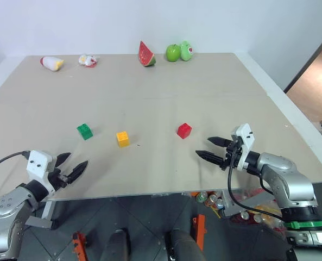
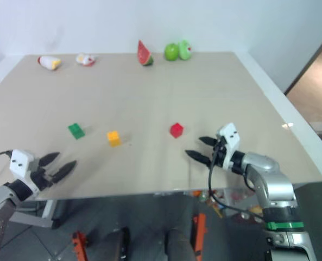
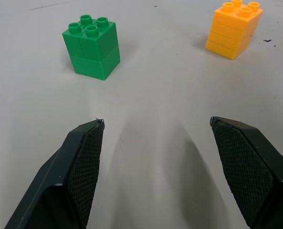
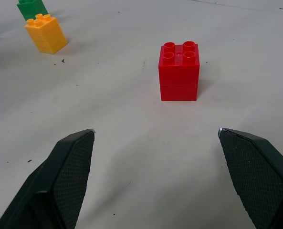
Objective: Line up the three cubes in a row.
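Although the green cube [image 1: 84, 131], yellow cube [image 1: 122, 138] and red cube [image 1: 184, 130] sat roughly side by side on the table [image 1: 150, 92], the left eye view showed them unevenly spaced and well apart, the yellow one slightly nearer the front edge; the row looked unfinished.

Left wrist view: left gripper [image 3: 155, 138] was spread wide and empty, near the green cube, not touching.

Right wrist view: right gripper [image 4: 155, 143] was likewise spread and empty, with the red cube ahead between its fingers' line. No cube was held; tightening the row remained.
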Motion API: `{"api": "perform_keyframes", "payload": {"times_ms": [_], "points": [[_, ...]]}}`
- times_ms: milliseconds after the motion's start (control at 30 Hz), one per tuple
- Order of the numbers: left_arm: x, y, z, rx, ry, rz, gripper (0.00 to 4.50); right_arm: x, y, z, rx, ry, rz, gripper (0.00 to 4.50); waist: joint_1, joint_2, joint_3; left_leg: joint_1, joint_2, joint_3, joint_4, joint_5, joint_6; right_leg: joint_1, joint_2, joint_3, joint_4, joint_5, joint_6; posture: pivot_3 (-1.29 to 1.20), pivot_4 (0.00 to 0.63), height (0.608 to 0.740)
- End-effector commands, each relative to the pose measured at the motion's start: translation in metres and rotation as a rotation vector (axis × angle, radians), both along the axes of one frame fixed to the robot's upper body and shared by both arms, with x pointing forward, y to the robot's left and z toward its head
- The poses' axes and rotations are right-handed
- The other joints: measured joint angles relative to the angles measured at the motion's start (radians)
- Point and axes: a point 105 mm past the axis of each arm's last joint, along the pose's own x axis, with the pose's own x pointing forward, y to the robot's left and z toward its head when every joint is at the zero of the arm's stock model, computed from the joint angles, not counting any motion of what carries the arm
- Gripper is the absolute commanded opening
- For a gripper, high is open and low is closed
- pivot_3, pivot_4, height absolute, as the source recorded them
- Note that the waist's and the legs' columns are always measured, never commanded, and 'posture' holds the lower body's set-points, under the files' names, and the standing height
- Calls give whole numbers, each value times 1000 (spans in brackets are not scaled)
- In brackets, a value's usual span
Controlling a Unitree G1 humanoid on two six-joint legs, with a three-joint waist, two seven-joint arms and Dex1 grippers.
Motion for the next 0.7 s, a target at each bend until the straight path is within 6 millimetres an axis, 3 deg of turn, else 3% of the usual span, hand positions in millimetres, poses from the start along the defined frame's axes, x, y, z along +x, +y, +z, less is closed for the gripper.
{"api": "perform_keyframes", "payload": {"times_ms": [33, 233, 433, 700], "points": [[5, 0, 13, 6, -56, -1, 3658, -2, -5, 12, -3, -53, -14, 4315, 1, 0, 0, 0, 0, 0, 0, 0, 0, 0, 0, 0, 0, 0, 0, 0, 150, 740], [3, -18, 16, 61, -76, -124, 3658, 12, -13, 9, -60, -94, -122, 4315, 8, -1, 0, 0, 0, 1, 0, 0, 0, 0, 1, 1, 0, 0, 0, 0, 150, 740], [-5, -47, 23, 103, -99, -308, 3658, 16, -3, 15, -30, -101, -108, 4315, 9, -1, 0, 1, 1, 1, 0, 0, 0, 0, 2, 2, 0, 1, 0, 0, 150, 740], [0, -93, 46, 82, -159, -486, 3658, 30, 12, 5, -55, -86, -84, 4315, 13, -1, 0, 1, 1, 1, 1, 0, 0, 1, 3, 3, 0, 2, 0, 0, 150, 740]]}}
